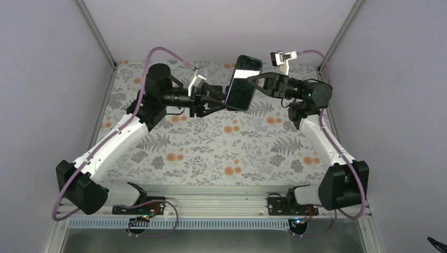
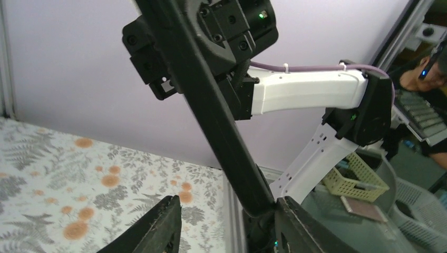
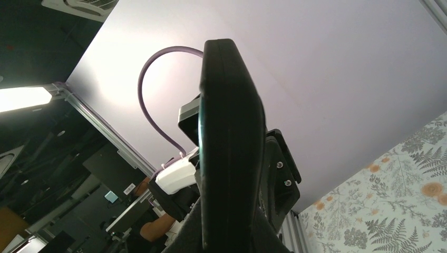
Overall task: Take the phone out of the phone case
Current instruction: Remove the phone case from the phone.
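Right hand [image 1: 253, 80]: clamping tight on the black-cased glossy smartphone [image 1: 244, 83], holding it above the far edge of the floral worktop [image 1: 211, 153].
Left hand [image 1: 225, 101]: standing part-open, straddling the phone's lower end.

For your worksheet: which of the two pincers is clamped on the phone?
The right pincer, shut on the phone; the left pincer stands open.

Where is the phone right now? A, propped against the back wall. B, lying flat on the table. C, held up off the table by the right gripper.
C: the right gripper is clamped on the edge of the phone, which hangs tilted in the air above the flowered table.
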